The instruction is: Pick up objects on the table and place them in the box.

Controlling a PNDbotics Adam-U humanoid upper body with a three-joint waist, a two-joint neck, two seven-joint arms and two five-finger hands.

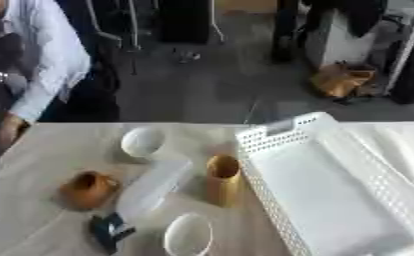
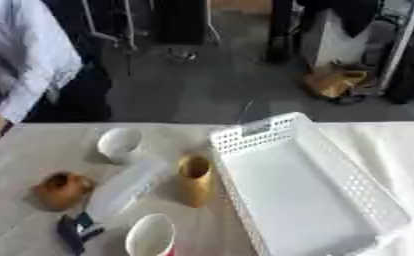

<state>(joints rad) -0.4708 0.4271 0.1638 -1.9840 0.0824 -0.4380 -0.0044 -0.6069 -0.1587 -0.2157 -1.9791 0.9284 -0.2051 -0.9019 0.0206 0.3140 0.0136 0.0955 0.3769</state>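
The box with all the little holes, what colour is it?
The box is white all over; the right eye view shows it best.

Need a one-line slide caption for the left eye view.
Empty white perforated box on the right; a white bowl, a white cup, a tan cup, a brown mug and a clear bottle wait left.

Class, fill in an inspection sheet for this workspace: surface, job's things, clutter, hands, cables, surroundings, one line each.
Surface: table covered with a pale, creased cloth.
Job's things: white perforated box, nothing inside; tall tan cup beside it; brown mug; white bowl; clear spray bottle with a dark blue head; white cup.
Clutter: nothing seen.
Hands: part of the left robot hand in view at the left edge.
Cables: nothing seen.
Surroundings: grey floor, tan bag, person's sleeve at the far left edge.
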